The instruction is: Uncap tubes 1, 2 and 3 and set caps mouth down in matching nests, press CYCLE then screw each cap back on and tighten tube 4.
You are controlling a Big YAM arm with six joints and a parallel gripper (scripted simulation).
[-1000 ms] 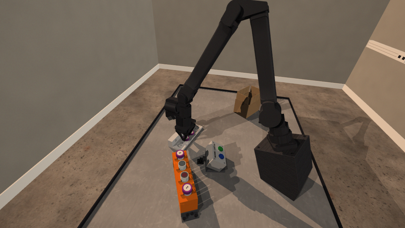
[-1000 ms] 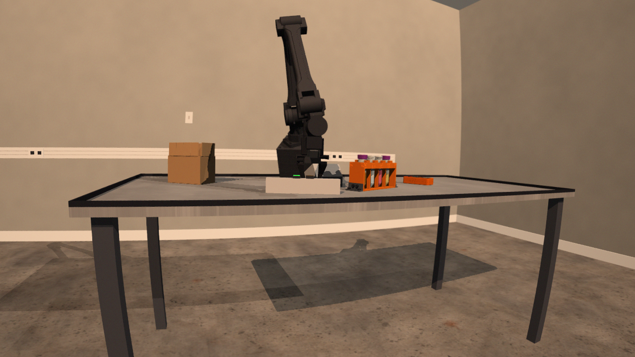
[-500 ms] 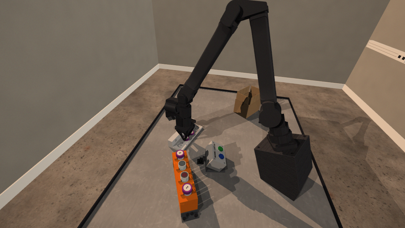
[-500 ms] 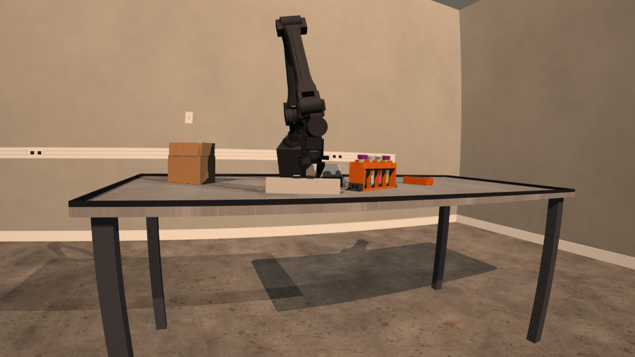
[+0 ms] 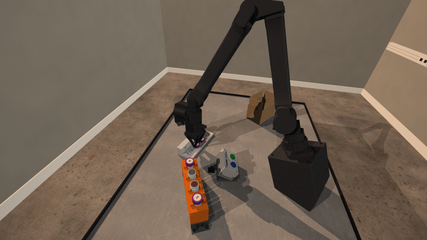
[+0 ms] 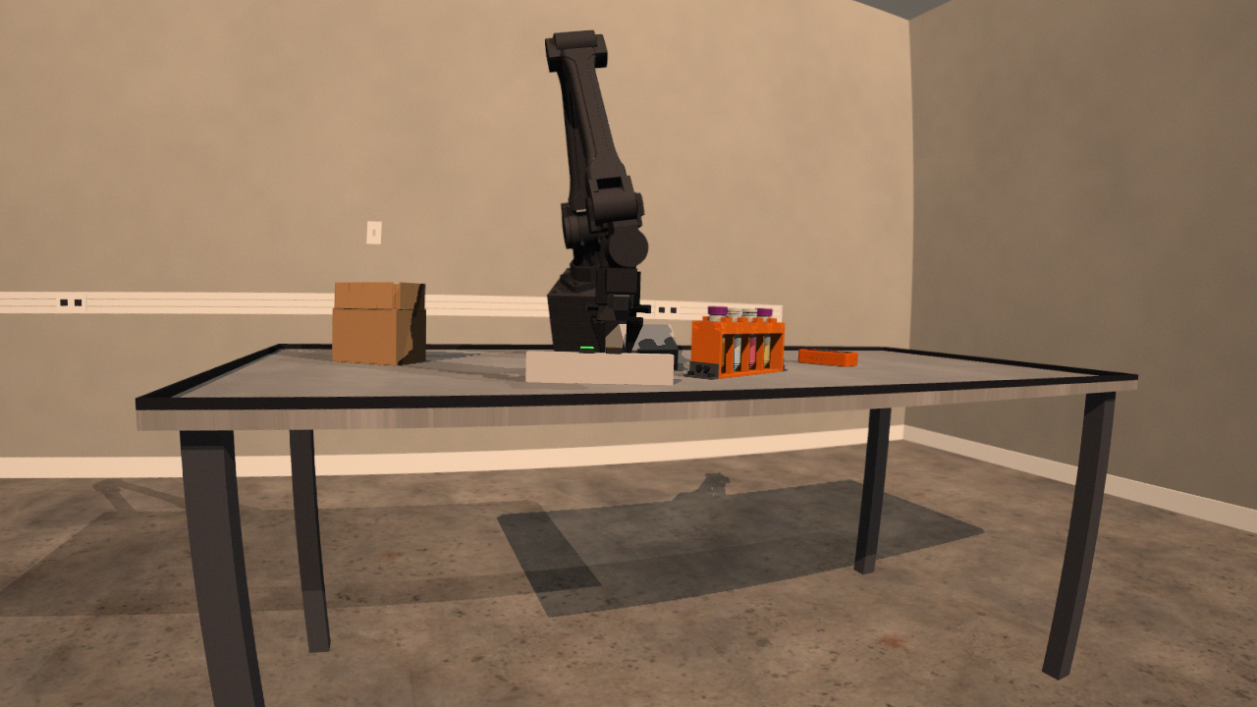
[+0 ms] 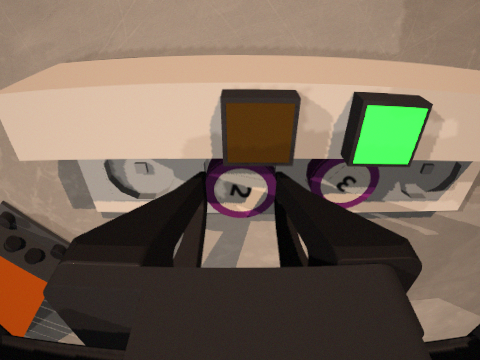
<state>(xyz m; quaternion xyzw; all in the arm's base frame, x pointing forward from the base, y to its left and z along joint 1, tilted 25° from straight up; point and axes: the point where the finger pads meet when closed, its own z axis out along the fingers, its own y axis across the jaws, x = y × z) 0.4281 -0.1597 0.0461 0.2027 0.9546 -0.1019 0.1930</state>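
The black gripper (image 5: 195, 145) (image 6: 620, 347) (image 7: 240, 182) points down into the pale tray (image 5: 182, 150) (image 6: 599, 367) (image 7: 125, 125), its fingers pinching the purple-rimmed cap 2 (image 5: 196, 145) (image 7: 241, 191) from both sides. The cap sits low between the fingertips, its number facing up, apparently in its nest. In the wrist view, cap 3 (image 5: 202, 139) (image 7: 343, 184) lies just right of the fingers; a nest without a cap shows at either end. Beyond the fingers, the green lamp (image 6: 586, 348) (image 7: 389, 134) is lit and the amber lamp (image 7: 259, 132) is dark, so lifting caps now seems allowed. Toward the lower left of the wrist view is the orange station (image 5: 199, 215) (image 6: 708, 352) (image 7: 17, 295). There, cap 1 (image 5: 196, 197) (image 6: 764, 311) and cap 4 (image 5: 189, 162) (image 6: 717, 310) top their tubes, while tube 2 (image 5: 194, 185) (image 6: 752, 352) and tube 3 (image 5: 191, 173) (image 6: 737, 352) stand open. The likely next move is a straight lift, then a carry to tube 2. An off-centre or shallow pinch could let the cap tip or slip; drifting sideways, the right finger could knock cap 3. Over the station, poor centring could cross the thread, and the neighbouring open tube 3 invites a mix-up. Whether cap 4 is tight cannot be told.
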